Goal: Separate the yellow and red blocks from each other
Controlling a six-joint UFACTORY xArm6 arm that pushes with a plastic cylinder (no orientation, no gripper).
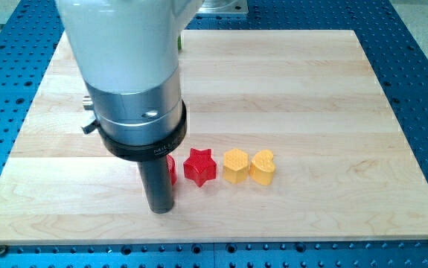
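Observation:
A row of blocks lies near the view's bottom middle of the wooden board [310,89]. From left to right: a red block [172,170], mostly hidden behind my rod, a red star [199,166], a yellow hexagon [235,165] and a yellow heart [263,167]. The red star and yellow hexagon nearly touch; the hexagon and heart touch. My tip [161,208] rests on the board just left of and below the hidden red block, close against it.
The arm's large white and silver body [128,67] fills the view's upper left and hides the board behind it. A small green object [181,42] peeks out at the arm's right edge. A blue perforated table [422,74] surrounds the board.

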